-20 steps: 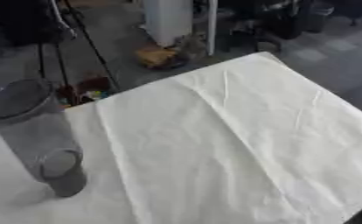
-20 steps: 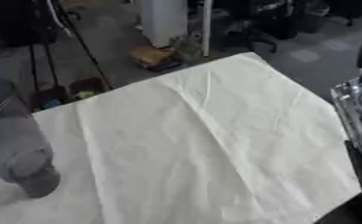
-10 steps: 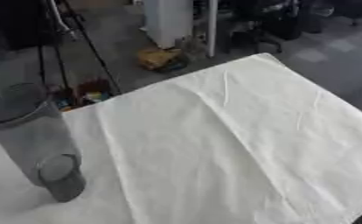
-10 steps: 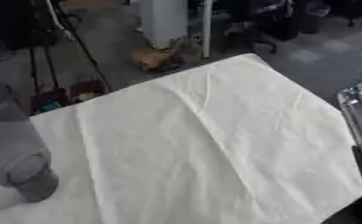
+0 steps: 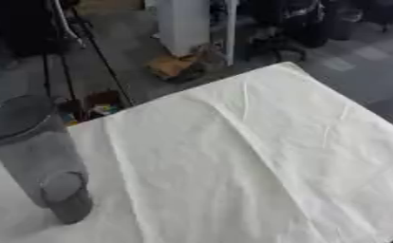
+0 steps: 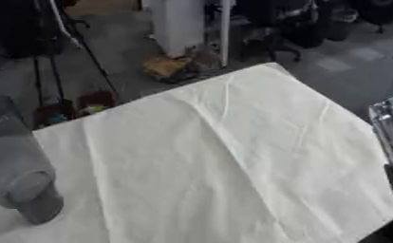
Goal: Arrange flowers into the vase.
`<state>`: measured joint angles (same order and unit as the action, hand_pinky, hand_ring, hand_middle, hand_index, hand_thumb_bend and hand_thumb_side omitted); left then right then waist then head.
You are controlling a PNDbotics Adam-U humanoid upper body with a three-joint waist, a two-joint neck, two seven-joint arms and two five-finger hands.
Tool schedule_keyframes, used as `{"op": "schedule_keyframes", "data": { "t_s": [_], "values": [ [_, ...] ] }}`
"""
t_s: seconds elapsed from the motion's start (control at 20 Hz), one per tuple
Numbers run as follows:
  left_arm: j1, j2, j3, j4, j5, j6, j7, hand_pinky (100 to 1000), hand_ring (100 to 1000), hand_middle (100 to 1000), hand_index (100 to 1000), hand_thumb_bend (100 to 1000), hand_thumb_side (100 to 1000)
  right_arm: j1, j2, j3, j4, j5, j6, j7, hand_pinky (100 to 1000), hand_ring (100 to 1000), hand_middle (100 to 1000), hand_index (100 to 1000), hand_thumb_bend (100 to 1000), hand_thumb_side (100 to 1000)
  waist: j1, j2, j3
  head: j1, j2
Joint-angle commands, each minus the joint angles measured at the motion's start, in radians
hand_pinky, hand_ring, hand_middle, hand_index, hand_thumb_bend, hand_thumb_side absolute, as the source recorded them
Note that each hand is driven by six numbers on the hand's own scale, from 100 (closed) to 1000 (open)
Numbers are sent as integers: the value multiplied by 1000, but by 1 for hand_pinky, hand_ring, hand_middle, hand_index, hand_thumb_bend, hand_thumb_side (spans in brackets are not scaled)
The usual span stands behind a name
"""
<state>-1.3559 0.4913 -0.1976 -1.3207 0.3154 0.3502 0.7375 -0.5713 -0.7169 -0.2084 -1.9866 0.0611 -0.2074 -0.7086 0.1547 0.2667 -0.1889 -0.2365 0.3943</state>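
A: Notes from the near side. Counter under a pale, creased cloth, tilted in view. Tall grey see-through vase at the near left, upright. Its foot is thick and narrower.

B: Flowers?

A: None in sight. Nothing lies on the cloth, and the vase looks empty.

B: And the hands?

A: One hand shows at the right edge of the right-eye view. Spread, closed or pinching, I can't tell. It's the clear, boxy thing off the counter's right edge.

B: So the step in hand?

A: My guess: fetching the first stem, so the task has barely begun. To do it well, I'd take the stem low, carry it upright, and come down over the vase's mouth from above, not from the side.

B: Risk?

A: The vase is tall and narrow. A sideways knock could tip it.
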Motion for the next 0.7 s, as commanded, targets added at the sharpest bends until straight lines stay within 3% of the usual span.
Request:
{"op": "schedule_keyframes", "data": {
  "t_s": [0.05, 0.7],
  "values": [
    [-14, 23, 12, -10, 13, 29, 25, 100, 100, 100, 100, 224, 533, -14, -16, -5, -13, -7, -2, 2, 790, 893, 853, 909, 100, 1000, -13, -16, 3, -4, -10],
    [29, 35, -22, -92, 40, 43, 17, 100, 100, 100, 100, 224, 527, -12, -9, -8, -13, -8, 0, -3, 791, 893, 853, 909, 100, 1000, -22, -13, 11, -24, -10]
  ]
}}
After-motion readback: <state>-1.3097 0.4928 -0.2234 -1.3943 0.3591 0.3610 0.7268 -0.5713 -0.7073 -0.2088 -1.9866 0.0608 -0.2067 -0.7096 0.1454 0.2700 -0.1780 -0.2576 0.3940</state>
